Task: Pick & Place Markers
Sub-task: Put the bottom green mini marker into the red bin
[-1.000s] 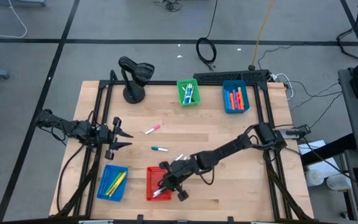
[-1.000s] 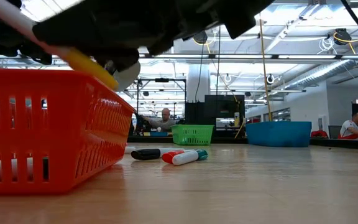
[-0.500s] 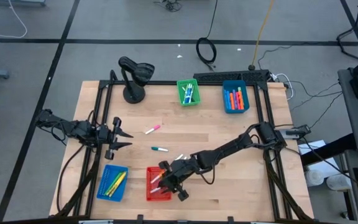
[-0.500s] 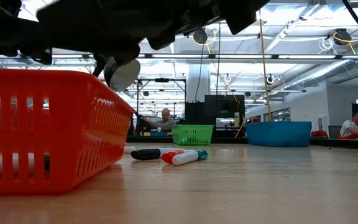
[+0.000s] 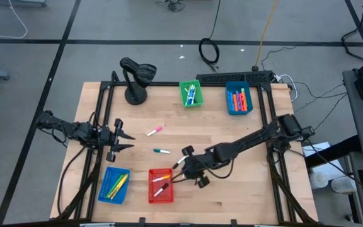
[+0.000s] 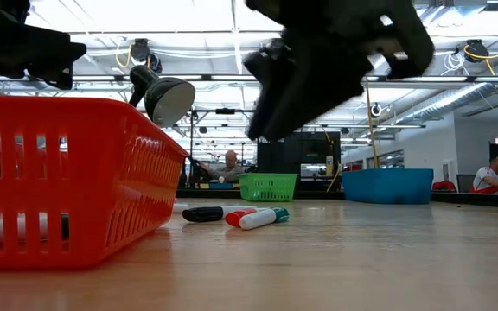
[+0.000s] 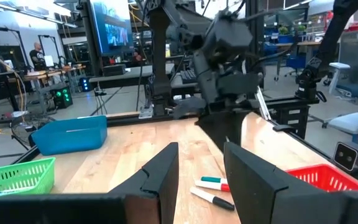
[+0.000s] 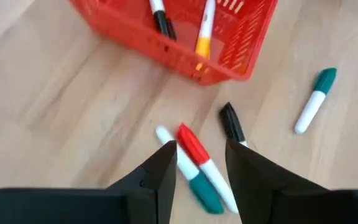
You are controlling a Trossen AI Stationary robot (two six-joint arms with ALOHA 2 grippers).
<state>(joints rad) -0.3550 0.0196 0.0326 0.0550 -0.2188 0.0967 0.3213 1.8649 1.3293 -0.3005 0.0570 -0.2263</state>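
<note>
The right gripper [image 5: 183, 165] hangs just right of the red mesh plastic basket [image 5: 161, 197] in the lower middle of the high view, its two dark fingers [image 8: 166, 168] set a narrow way apart and holding nothing. In its wrist picture they frame a small cluster of loose markers on the pale wooden table [image 5: 251, 195]: a white-bodied pen with a red cap [image 8: 202, 164], one with a teal cap [image 8: 192, 182] lying against it, and a black-capped one [image 8: 231, 122] just beside. Another teal-capped marker [image 8: 314, 99] lies apart at the right of that frame, and a pink one [image 5: 154, 130] sits near the table's centre in the high view. Two markers (one yellow-banded [image 8: 204, 31]) already lie in the red basket.

These pens look light, stiff and smooth, so they would probably roll or skid if nudged sideways. The safest hold seems across the barrel near mid-length, fingers square to it, picking the red-capped one clear of its touching neighbour.

The left gripper [image 5: 123, 140] waits at the table's left edge, fingers a narrow gap apart, empty.
</note>
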